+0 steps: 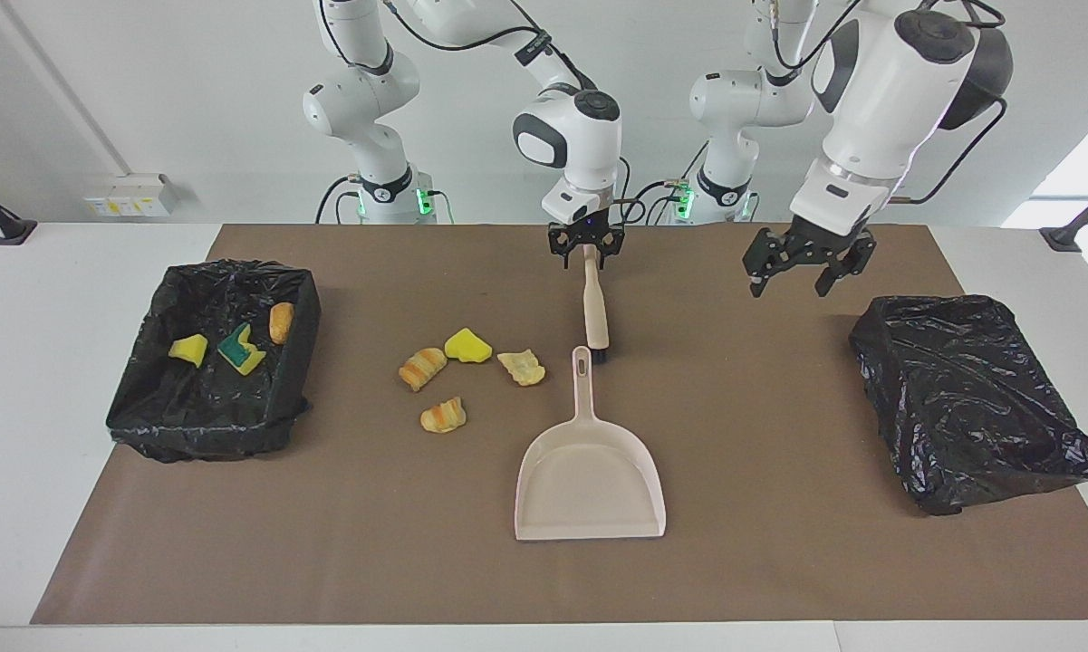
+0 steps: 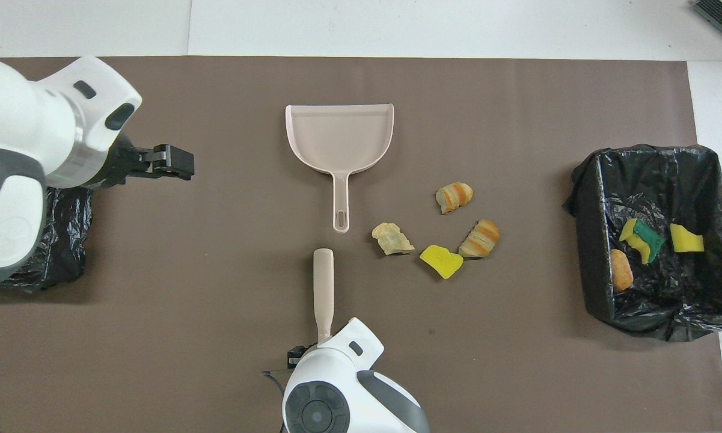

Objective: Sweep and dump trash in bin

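Looking at the trash first: four scraps lie loose on the brown mat (image 1: 779, 561), a yellow sponge chunk (image 1: 467, 346), two striped croissant pieces (image 1: 422, 368) (image 1: 443, 415) and a pale crumbly piece (image 1: 521, 366), all clustered beside the dustpan's handle, toward the right arm's end. Three more already sit in the open lined bin (image 1: 301, 312). My read is that these bits are feather-light and soft, likely to skid or tumble under bristles rather than resist, so pinching them is pointless; a low, gentle sweep should herd them.

The brush (image 1: 594, 312) lies flat with its black bristles just beside the dustpan (image 1: 589, 471) handle tip, its beige handle pointing toward the robots. It looks stiff and light; the handle end seems the place to grip. The right gripper (image 1: 584, 257) is right at that end, fingers around it, though whether they have clamped I cannot tell.

The left gripper (image 1: 802, 272) hangs jaws wide over bare mat near the closed black bag (image 1: 969, 398), holding nothing.
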`<state>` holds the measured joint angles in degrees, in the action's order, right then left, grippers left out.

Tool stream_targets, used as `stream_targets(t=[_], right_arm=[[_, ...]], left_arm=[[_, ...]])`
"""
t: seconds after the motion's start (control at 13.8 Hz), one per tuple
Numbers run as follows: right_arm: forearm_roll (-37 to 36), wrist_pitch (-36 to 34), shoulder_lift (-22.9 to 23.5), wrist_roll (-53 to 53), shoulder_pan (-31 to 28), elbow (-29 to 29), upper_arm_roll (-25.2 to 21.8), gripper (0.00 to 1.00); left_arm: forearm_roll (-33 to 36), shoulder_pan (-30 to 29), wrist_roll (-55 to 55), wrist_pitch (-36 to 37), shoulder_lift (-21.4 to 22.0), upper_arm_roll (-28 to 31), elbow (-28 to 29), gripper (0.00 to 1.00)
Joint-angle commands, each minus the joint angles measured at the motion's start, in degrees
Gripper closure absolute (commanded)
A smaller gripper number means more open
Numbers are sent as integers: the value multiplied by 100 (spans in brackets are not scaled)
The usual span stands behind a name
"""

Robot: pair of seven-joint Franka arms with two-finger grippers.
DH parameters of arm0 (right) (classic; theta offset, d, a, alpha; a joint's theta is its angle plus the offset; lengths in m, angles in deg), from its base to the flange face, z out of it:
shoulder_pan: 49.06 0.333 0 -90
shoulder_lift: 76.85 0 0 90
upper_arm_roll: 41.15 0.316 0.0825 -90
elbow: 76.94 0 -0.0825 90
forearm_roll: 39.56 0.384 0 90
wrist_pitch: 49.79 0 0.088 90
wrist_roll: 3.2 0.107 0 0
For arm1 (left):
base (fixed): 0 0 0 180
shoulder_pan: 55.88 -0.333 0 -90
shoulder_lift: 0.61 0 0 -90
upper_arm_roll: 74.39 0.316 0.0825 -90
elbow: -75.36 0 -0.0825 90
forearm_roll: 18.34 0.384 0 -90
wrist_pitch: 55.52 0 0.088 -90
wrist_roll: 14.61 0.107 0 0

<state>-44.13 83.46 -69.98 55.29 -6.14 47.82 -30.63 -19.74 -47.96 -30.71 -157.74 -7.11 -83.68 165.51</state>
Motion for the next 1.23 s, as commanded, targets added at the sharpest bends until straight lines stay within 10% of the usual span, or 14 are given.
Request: stream_targets(t=[0.0, 0.36, 0.65, 1.16], right_arm=[[115, 132, -46, 31, 6, 93, 12, 45], [133, 132, -20, -57, 6, 31, 20, 49], [133, 53, -20, -145, 6, -30, 20, 100], [343, -947, -572, -136, -64, -22, 20, 100]], left_arm=[[35, 472, -576, -262, -824, 59, -760, 0], [70, 1150, -904, -869, -1827, 67, -1113, 0], [61, 1423, -1175, -1360, -2232, 59, -1104, 0], [88, 1924, -1888, -1451, -2699, 76, -1016, 0]])
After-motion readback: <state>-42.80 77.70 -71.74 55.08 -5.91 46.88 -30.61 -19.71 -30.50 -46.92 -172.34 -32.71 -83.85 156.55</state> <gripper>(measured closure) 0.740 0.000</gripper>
